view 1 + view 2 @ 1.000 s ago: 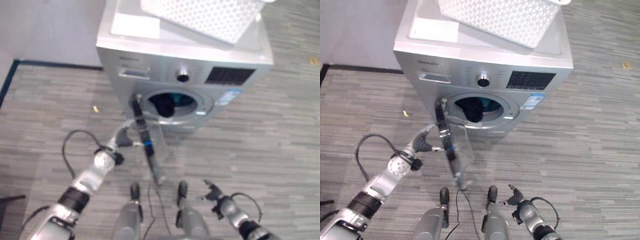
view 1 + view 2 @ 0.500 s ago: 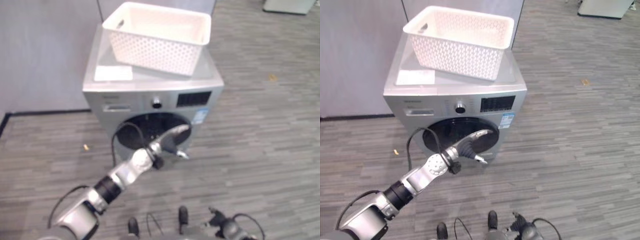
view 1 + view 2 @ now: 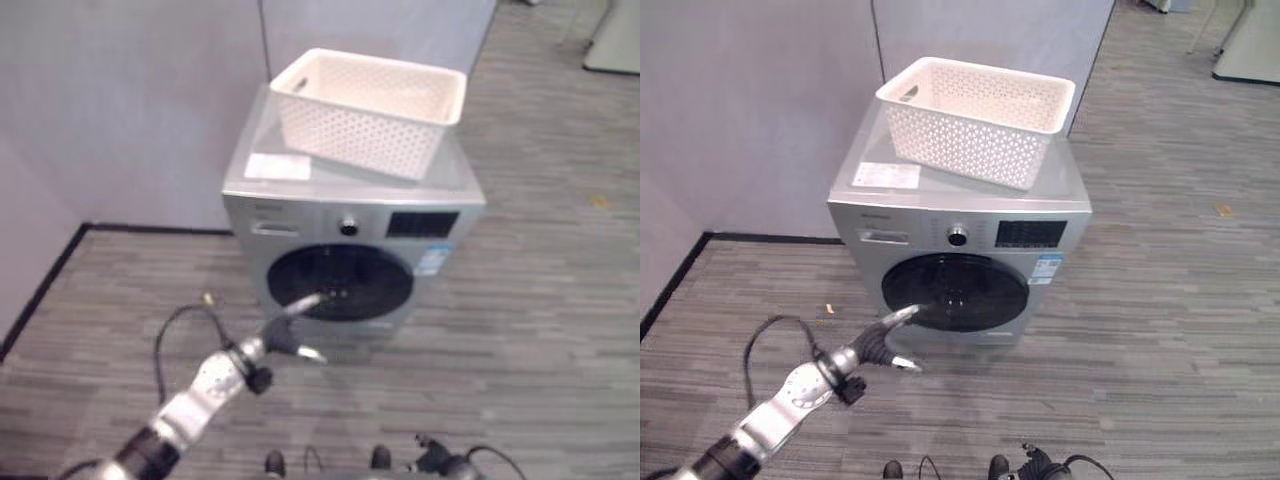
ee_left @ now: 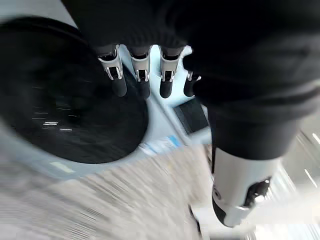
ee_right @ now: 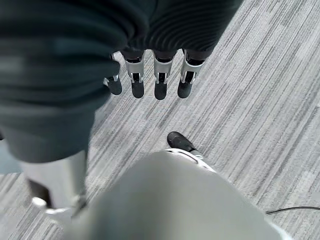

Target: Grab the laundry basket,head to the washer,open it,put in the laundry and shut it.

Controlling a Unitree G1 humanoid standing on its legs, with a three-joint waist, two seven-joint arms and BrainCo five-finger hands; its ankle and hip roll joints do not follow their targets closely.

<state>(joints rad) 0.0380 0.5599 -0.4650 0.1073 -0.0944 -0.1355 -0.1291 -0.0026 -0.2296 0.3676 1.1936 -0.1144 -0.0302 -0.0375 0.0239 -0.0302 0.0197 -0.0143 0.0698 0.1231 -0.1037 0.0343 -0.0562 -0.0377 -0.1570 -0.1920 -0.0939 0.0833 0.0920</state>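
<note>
While the washer (image 3: 960,250) stood against the grey wall (image 3: 750,100), its round dark door (image 3: 955,292) sat flush in the front panel, closed. The white laundry basket (image 3: 975,120) rested on the washer's top, set at a slant toward the right rear corner, and a white sheet (image 3: 886,175) lay flat on the top beside it at the front left. No laundry was visible in the basket from this angle. The left hand (image 3: 885,338) was held out in front of the lower left of the door, fingers (image 4: 119,82) straight and spread, thumb apart, holding nothing; contact with the door could not be confirmed. The right hand (image 5: 150,80) hung low over the striped grey floor (image 3: 1160,330), fingers extended and apart, empty. A small yellow scrap (image 3: 829,309) lay on the floor left of the washer.
</note>
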